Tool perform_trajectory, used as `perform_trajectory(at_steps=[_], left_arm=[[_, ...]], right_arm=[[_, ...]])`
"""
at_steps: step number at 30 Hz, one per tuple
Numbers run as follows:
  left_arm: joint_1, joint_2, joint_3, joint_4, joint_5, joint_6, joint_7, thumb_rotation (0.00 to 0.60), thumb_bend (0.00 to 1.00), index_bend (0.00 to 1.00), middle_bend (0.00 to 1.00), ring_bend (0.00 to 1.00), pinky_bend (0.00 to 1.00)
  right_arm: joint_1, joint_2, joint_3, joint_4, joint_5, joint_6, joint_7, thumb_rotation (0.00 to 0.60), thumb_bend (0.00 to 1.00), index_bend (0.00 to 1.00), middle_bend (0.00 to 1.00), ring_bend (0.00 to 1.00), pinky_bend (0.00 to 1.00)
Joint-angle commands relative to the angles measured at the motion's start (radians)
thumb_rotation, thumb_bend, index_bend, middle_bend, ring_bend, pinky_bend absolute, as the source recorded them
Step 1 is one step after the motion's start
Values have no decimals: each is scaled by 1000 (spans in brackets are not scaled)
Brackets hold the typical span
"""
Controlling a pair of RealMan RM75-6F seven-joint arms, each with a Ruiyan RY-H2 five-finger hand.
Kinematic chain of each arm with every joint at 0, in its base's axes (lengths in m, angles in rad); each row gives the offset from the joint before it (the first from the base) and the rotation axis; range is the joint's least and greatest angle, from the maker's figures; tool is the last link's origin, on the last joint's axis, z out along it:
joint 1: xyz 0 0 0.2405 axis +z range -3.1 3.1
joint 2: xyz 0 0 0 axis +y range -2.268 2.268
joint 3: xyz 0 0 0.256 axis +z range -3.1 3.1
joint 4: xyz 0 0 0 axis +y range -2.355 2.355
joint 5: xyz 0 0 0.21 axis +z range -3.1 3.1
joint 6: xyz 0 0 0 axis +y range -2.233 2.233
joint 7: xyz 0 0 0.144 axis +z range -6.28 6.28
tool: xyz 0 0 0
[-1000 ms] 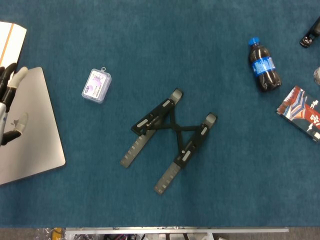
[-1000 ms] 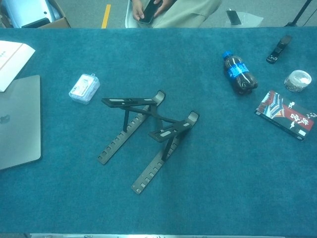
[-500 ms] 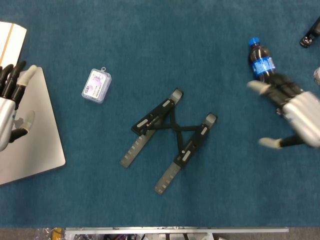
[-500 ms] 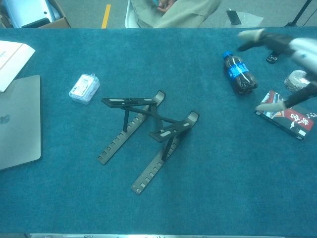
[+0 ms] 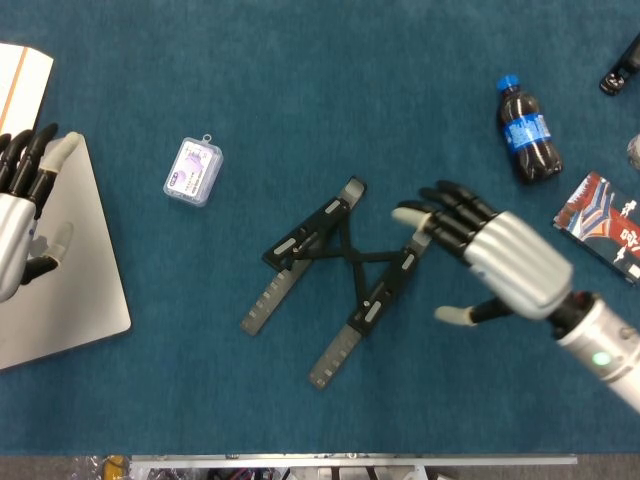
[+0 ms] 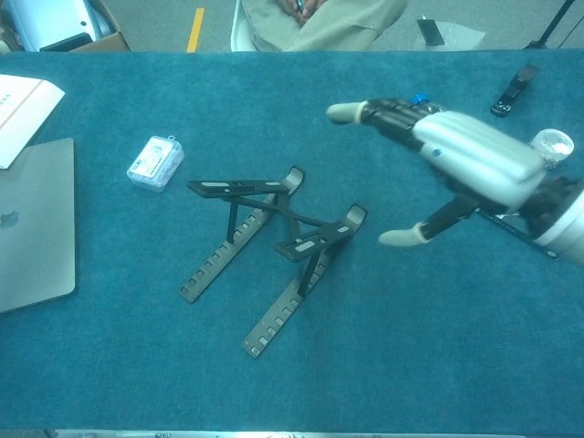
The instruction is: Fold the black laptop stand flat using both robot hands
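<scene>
The black laptop stand (image 5: 338, 281) sits near the middle of the blue table (image 5: 300, 80), still raised: in the chest view its two upper arms stand propped above the notched base rails, joined by a crossed brace, with nothing touching it.

The right hand (image 5: 500, 255) hovers just to the stand's right, fingers (image 5: 440, 212) spread and reaching toward the top of the nearer arm, thumb held apart below; it holds nothing. From the chest view the same hand (image 6: 465, 160) hangs above the table, clear of the stand.

At the far left edge of the head view, the left hand (image 5: 20, 215) is over a closed silver laptop (image 5: 70, 290), fingers extended and apart, grasping nothing. It does not touch the laptop lid. The chest view does not show this hand.

A small clear plastic case (image 5: 193, 171) lies up and left of the stand, well apart from it. A dark cola bottle (image 5: 526, 132) with a blue cap and label lies on its side toward the table's upper right, and a red, white and black packet (image 5: 605, 220) rests by the right edge. A white box (image 5: 22, 80) sits at the upper left corner, beyond the laptop. A seated person (image 6: 315, 18) shows at the table's far side in the chest view.
</scene>
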Motion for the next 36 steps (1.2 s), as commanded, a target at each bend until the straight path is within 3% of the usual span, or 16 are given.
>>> perform_trajectory(at_steps=[1,14,24,36], left_arm=[[1,3,1,5,2,3,-10,600,410,0,29,0,39],[12,13,9,27,6,16,-51,600,409,0,29,0,39],[18,17,11,43,11,27,-74,600,409,0,29,0,39],[19,20,10,56,9,27,-87,600,409,0,29,0,39]], right_arm=[[19,-44,-6,3,13,-16,-26,600,0,0,109,0,6],[73,-175,-18,55,50,-74,-97,600,0,0,109,0,6],[103,-295,-3,194,57,-65,-187,600,0,0,109,0,6],[112,-328,32,275,78,0,-239,600,0,0,109,0,6]])
